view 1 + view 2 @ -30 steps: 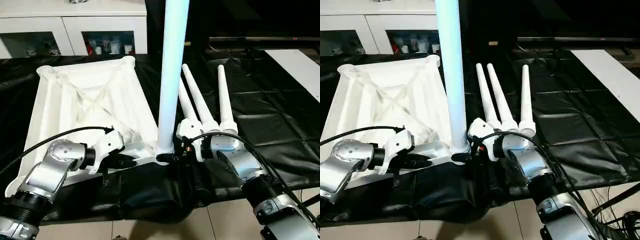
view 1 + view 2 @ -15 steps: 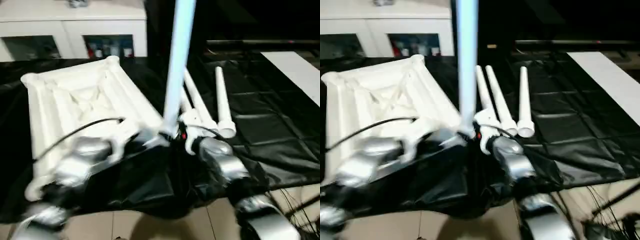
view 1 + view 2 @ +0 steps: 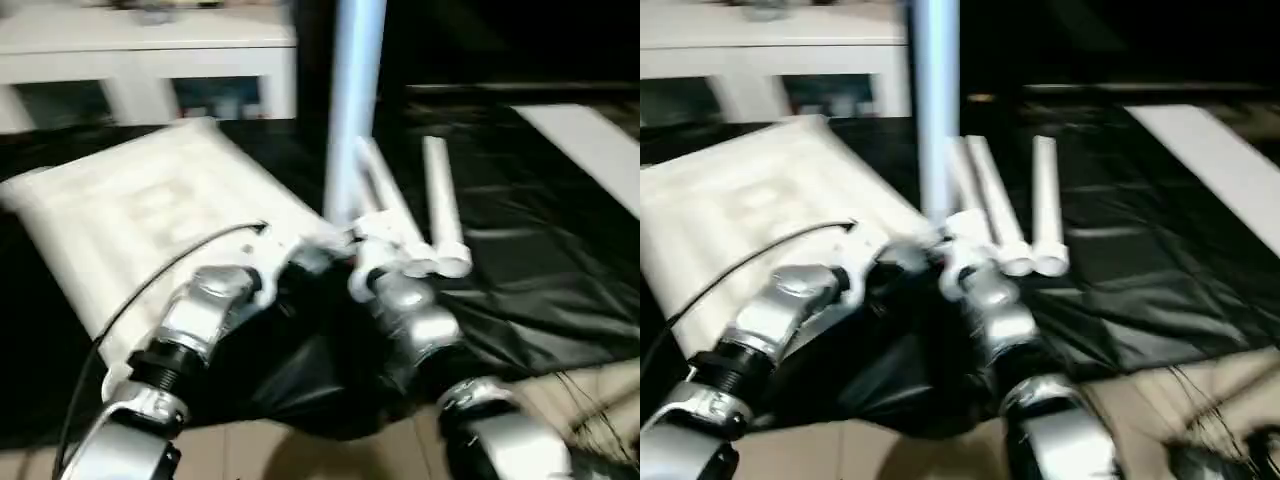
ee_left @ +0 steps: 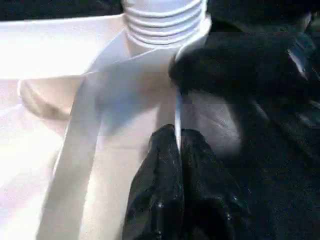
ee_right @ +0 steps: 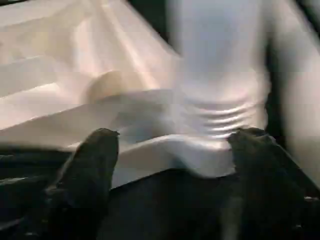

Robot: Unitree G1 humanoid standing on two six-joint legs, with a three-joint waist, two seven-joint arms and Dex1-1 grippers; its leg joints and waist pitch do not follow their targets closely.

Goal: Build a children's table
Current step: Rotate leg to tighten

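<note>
The children's table top (image 3: 140,215) lies upside down on the black sheet, to the left. One white leg (image 3: 352,120) stands upright in its near right corner socket, its ribbed end (image 4: 165,20) seated there. My left gripper (image 4: 177,145) is shut on the top's thin rim right beside that socket. On either side of the socket and the leg's ribbed base (image 5: 220,115) stand the fingers (image 5: 95,160) of my right gripper (image 5: 175,155), open and wide apart. Three more legs (image 3: 440,215) lie side by side just right of the upright one.
A black sheet (image 3: 540,260) covers the big table, and its front edge hangs down over the pale floor (image 3: 300,455). Behind stands a white glass-door cabinet (image 3: 150,60). A white panel (image 3: 590,140) lies at the far right.
The table top's far end has swung to the left while the upright leg stays in its corner. My left forearm has moved in towards the middle. The view has become blurred.
</note>
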